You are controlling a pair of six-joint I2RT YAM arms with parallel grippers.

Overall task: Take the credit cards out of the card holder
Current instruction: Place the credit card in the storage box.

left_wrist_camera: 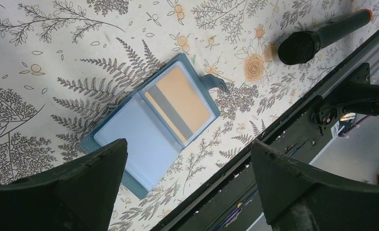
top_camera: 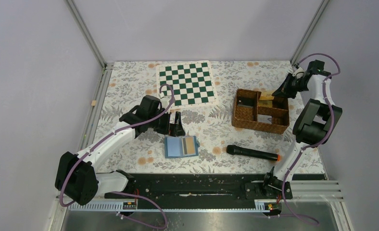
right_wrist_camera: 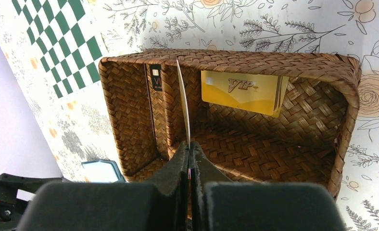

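Card holder (top_camera: 181, 147) lies open on the table (top_camera: 130, 86) towards the front edge, with one tan card (left_wrist_camera: 185, 98) tucked in its right leaf, not yet out. The main risk is there. The holder looks light and nothing pins it, so I judge that a pull on the card could drag the whole folder along, or the fingers could pinch leaf and card together. The left gripper (left_wrist_camera: 187, 147) hovers over it with jaws spread wide, touching nothing.

The right gripper (right_wrist_camera: 190, 149) is over the basket (right_wrist_camera: 351, 72), jaws pressed tight on the upper edge of a held card (right_wrist_camera: 183, 101), which is seen edge-on and upright. It stands about in line with the divider (right_wrist_camera: 168, 120) between two compartments. On release it may catch that wall and tip either way; which compartment it is over I cannot tell. A VIP card (right_wrist_camera: 240, 91) leans against the far wall of the larger compartment, apart from the held one. The mic (top_camera: 252, 153) lies to the right of the holder, apart from both arms
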